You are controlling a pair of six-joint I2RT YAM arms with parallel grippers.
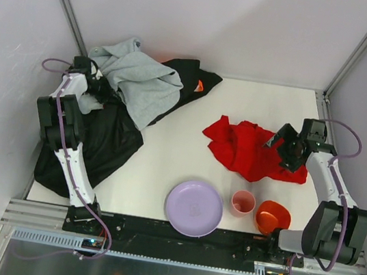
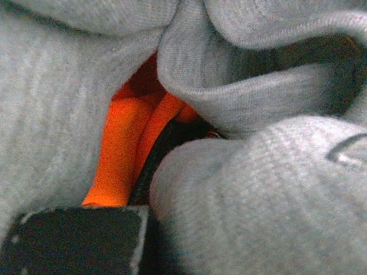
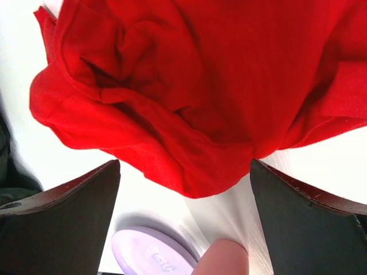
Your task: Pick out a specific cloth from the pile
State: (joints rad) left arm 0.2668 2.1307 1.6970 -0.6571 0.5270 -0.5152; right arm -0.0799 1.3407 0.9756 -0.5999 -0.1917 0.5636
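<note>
The red cloth (image 1: 250,151) lies crumpled and spread on the white table, apart from the pile. My right gripper (image 1: 278,142) hovers over its right part, open, and the cloth (image 3: 189,86) lies below, its lower edge between the wide-apart fingers (image 3: 63,223). The pile sits at the far left: a black garment (image 1: 107,140), a light gray sweatshirt (image 1: 140,82) on top and a bit of orange garment (image 1: 198,84). My left gripper (image 1: 97,89) is buried in the sweatshirt (image 2: 275,189), shut on its fabric; orange folds (image 2: 123,143) show behind.
A lilac plate (image 1: 193,208), a pink cup (image 1: 243,203) and an orange bowl (image 1: 273,217) stand along the near edge, just below the red cloth. Enclosure walls rise at the left, back and right.
</note>
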